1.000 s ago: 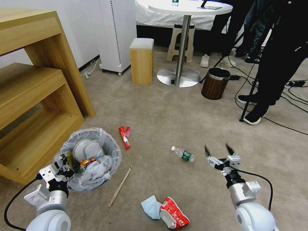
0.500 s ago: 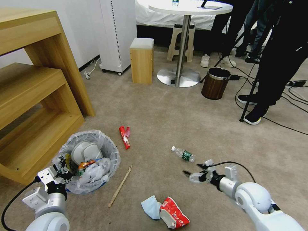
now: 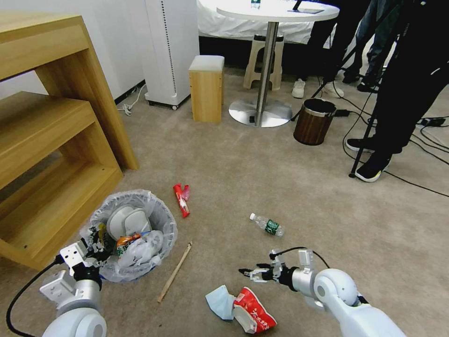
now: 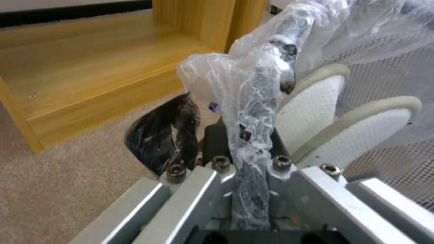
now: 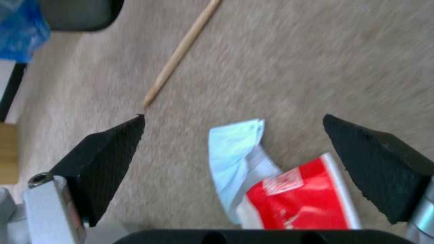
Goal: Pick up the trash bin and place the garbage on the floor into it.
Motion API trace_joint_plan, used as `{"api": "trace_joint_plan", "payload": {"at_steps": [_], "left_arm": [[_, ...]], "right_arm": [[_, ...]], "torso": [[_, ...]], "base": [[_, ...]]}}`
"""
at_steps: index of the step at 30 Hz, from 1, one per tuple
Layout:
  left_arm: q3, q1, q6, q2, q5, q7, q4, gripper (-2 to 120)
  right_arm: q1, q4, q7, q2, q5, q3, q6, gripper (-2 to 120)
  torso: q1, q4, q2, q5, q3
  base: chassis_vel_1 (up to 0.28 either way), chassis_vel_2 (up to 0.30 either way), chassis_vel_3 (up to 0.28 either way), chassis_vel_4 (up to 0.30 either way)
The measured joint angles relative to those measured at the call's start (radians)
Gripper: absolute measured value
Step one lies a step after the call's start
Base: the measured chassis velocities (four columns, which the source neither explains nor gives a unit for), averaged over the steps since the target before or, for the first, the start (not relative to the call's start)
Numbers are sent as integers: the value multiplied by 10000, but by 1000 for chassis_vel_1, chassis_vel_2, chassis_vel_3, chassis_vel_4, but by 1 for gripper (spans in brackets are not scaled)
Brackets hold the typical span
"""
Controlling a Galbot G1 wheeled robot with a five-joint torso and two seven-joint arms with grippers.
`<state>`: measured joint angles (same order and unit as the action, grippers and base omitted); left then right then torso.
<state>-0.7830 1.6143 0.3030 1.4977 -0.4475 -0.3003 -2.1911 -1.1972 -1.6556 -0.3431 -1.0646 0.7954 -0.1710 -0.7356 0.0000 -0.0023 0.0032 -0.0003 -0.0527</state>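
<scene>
My right gripper [image 3: 246, 272] spread open over crumpled red-and-white carton [image 3: 254, 310] | left gripper [image 3: 93, 247] clamps clear-lined mesh bin [image 3: 135, 206] rim, left of carton | risk: snagging pale-blue mask [image 3: 220, 301] beside carton, dropping both.

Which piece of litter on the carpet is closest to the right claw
The red carton with the pale blue mask against it. That carton lies just below the open right claw; the bottle, stick and red wrapper lie farther off.
</scene>
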Motion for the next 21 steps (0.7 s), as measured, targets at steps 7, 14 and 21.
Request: {"api": "trace_joint_plan", "payload": {"at_steps": [7,14,21], "left_arm": [[7,0,7,43,87,-17,-11,1],[35,12,7,110,192,-20,-41,1],[143,-1,-2,229,352,-20,-79,1]], "right_arm": [[-57,249,366,-200,-209,699,-83,100],[-264,390,541,20,-1003,1131,-72,100],[-389,470,265,132,-1819,1344,-43,100]], "torso": [[0,0,0,1,0],[0,0,0,2,0],[0,-1,0,2,0]], "base": [[0,0,0,0],[0,0,0,0],[0,0,0,0]]}}
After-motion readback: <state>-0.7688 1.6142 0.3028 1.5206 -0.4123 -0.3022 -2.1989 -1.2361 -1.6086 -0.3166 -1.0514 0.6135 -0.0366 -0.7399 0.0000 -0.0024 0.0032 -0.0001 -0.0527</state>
